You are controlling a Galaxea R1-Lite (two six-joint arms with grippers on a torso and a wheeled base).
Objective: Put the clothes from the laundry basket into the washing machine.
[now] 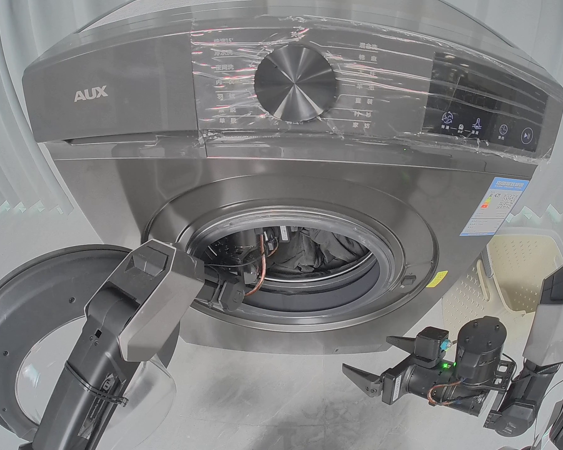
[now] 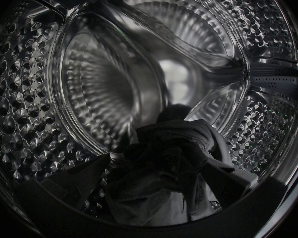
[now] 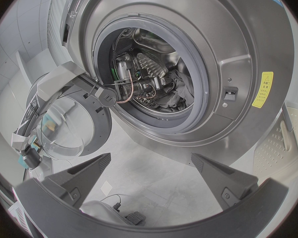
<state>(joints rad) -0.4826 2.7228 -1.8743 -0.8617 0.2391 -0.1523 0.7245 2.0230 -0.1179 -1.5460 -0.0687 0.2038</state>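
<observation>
Right now, the washing machine [image 1: 131, 176] is seen from the front, and its round door [image 1: 25, 320] is swung wide open on the left side. The left arm is pushed in through the round hole, so the left tool [image 3: 167, 83] is found inside the shiny drum [image 2: 23, 93]. In the left wrist view, its two fingers [image 2: 76, 176] are seen only as dark shapes, and they are held far apart, so this tool is open and nothing is gripped by it. A heap of dark clothes [image 2: 169, 169] is piled at the bottom of the drum, right in front of the left tool and between its fingers. The heap is crumpled and folded over itself. The same dark heap can be seen through the hole from the head view, lying low in the drum toward the right.

The right tool [image 1: 369, 354] is held low over the grey floor [image 1: 263, 401], in front of the machine and a bit to its right. Its two pointed fingers [image 3: 89, 172] are spread wide, and nothing is held between them. The cream laundry basket [image 1: 519, 270], dotted with small holes, is set on the floor just beside the machine's right corner, near the right arm.
</observation>
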